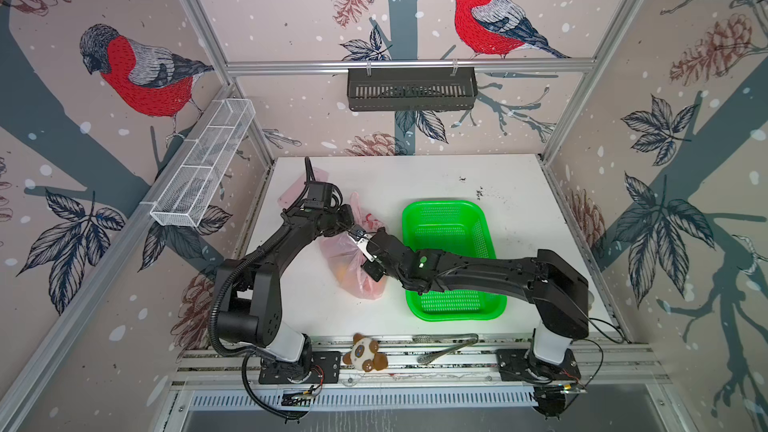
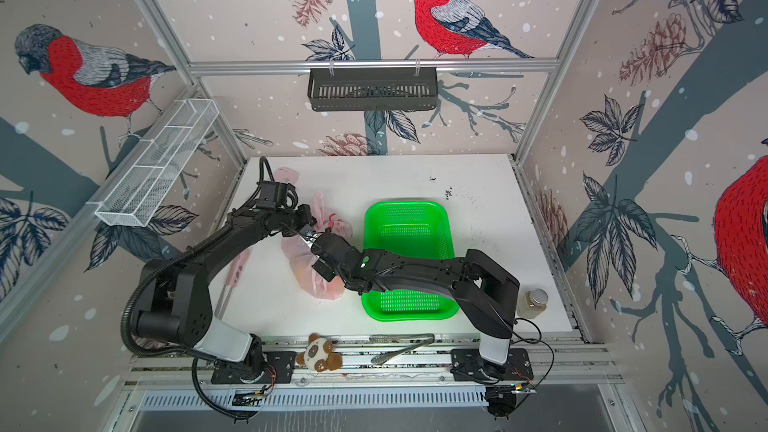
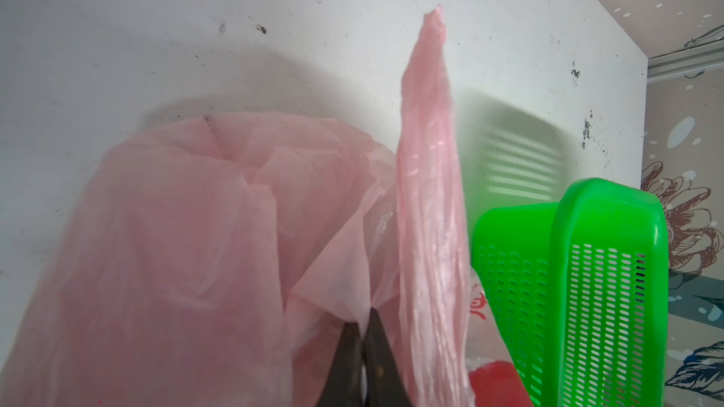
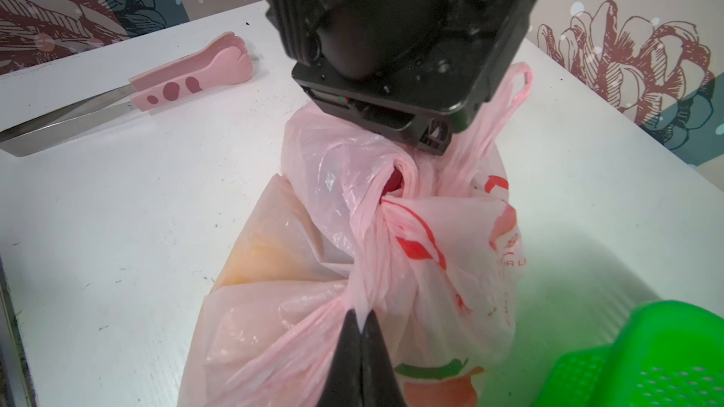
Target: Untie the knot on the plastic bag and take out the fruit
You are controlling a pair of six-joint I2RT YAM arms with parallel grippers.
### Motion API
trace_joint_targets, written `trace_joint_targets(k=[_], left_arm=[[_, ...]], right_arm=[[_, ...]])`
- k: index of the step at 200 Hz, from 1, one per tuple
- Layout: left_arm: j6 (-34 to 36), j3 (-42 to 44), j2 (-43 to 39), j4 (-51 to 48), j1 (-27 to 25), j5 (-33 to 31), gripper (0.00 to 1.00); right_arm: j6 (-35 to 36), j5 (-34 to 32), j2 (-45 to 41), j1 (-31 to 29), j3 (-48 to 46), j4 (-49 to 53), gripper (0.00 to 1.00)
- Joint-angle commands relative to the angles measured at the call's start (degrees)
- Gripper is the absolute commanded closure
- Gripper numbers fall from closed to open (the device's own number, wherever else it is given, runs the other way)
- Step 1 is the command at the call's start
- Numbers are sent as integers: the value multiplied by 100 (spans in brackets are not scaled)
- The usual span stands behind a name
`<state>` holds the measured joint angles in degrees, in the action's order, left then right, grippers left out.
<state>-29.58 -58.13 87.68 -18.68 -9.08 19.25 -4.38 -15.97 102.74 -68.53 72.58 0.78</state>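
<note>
The left end effector (image 3: 362, 317) had its two dark fingers pressed together on a fold of the plastic bag (image 3: 176, 229). The right end effector (image 4: 362, 313) was likewise clamped, tips together, on a twisted strand of the same film that ran up into the knot (image 4: 382, 199). The knot sat bunched on top of the bag, between the two end effectors, and one handle loop (image 4: 517, 86) stuck out free beyond it. Through the thin film a piece of orange fruit (image 4: 254, 260) showed faintly, and something red sat in the gap beside the knot.

In both top views the plastic bag (image 1: 353, 280) (image 2: 316, 284) lay on the white tabletop (image 1: 415, 184) just left of the frame's centre, with both end effectors meeting over its upper part. A green basket (image 1: 457, 318) stood just beside it on the right, and the right arm reached across above the basket. Pink tongs (image 4: 192, 72) lay on the tabletop well apart from the bag. Along the lower edge of the tabletop were a plush toy (image 1: 365, 354) and metal tongs (image 1: 446, 347). A jar (image 2: 534, 303) stood at the lower right corner.
</note>
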Motion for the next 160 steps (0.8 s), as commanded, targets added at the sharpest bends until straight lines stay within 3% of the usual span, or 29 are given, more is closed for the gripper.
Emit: trace_joint_targets(k=[1, 46, 105, 142, 160], left_arm=[[-91, 39, -166, 314, 67, -133, 100], [-35, 184, -685, 296, 599, -178, 100], [64, 362, -1303, -2, 988, -851, 100], [16, 627, -1596, 252, 1100, -741, 100], [-42, 658, -1632, 279, 1100, -577, 100]], right_arm=[[-79, -319, -141, 19, -155, -237, 98], [-674, -438, -407, 299, -706, -545, 97], [-1675, -455, -662, 759, -1244, -880, 97], [-1540, -330, -704, 776, -1057, -683, 96], [-1310, -451, -709, 636, -851, -464, 87]])
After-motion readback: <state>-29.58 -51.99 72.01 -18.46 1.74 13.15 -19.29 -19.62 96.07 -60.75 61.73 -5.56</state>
